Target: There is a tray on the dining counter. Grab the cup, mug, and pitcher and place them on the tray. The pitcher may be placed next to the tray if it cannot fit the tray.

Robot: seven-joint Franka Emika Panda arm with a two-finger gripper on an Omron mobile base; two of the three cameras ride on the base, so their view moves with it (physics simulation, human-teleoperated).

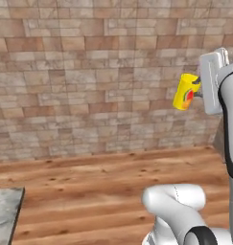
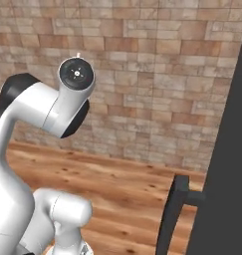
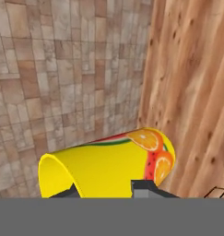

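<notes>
Nearest the hand camera, the gripper (image 3: 106,191) is clamped on the cup (image 3: 109,168), one small dark finger tip on each side of its smooth yellow wall. The cup is a plain handleless cylinder, glossy, with orange slices and a red-and-green fruit band printed near one end. In the left base view the cup (image 1: 186,92) hangs high in the air, tilted, gripped at its side by the gripper (image 1: 196,88) on the white arm. Below lies a wooden plank floor (image 1: 99,191), warm brown with dark knots. A grey marbled slab corner (image 1: 5,213) shows low left. Farthest back stands a rough wall (image 1: 89,76) of tan and pink bricks.
</notes>
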